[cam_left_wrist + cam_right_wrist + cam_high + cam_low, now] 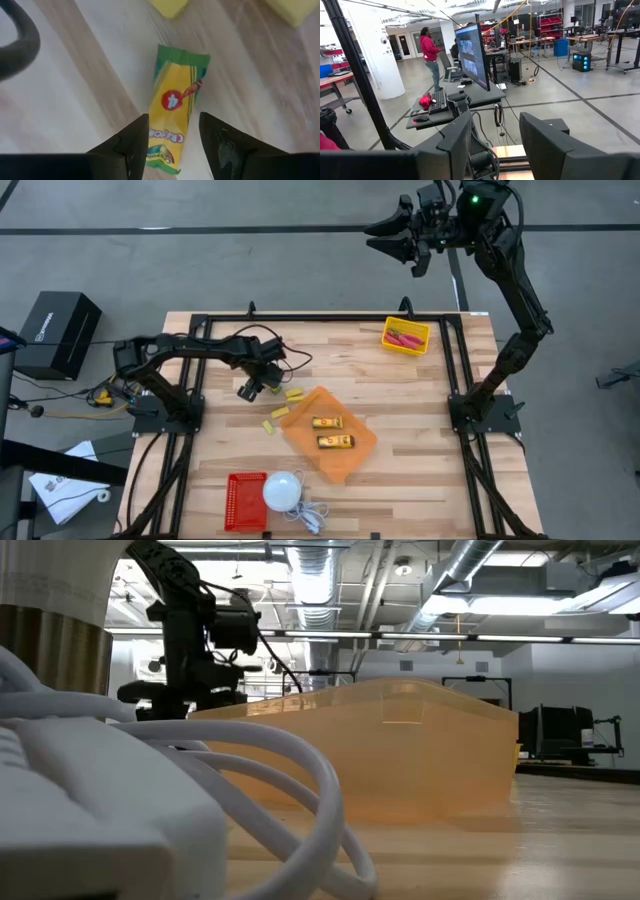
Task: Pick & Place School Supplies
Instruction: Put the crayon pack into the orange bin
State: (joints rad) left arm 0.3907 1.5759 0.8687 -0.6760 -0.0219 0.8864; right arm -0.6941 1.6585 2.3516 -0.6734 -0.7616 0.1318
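A yellow crayon packet with green ends [176,100] lies flat on the wooden table. My left gripper [172,122] points down over it, open, one finger on each side of the packet's near end. In the high view this gripper [250,387] hides part of the packet. Small yellow blocks [295,393] [280,412] [268,426] lie on the table just right of it. Two more packets [327,422] [335,442] lie in the orange tray [345,462]. Red-handled scissors [404,338] lie in the yellow bin [390,330]. My right gripper [400,235] hangs open, high beyond the table's far edge.
A red bin [240,502] and a white dome [283,490] with its white cord [250,770] sit at the near edge. Black frame rails [300,316] run round the table. A cable [20,45] loops beside my left gripper. A person stands in the room beyond [429,50].
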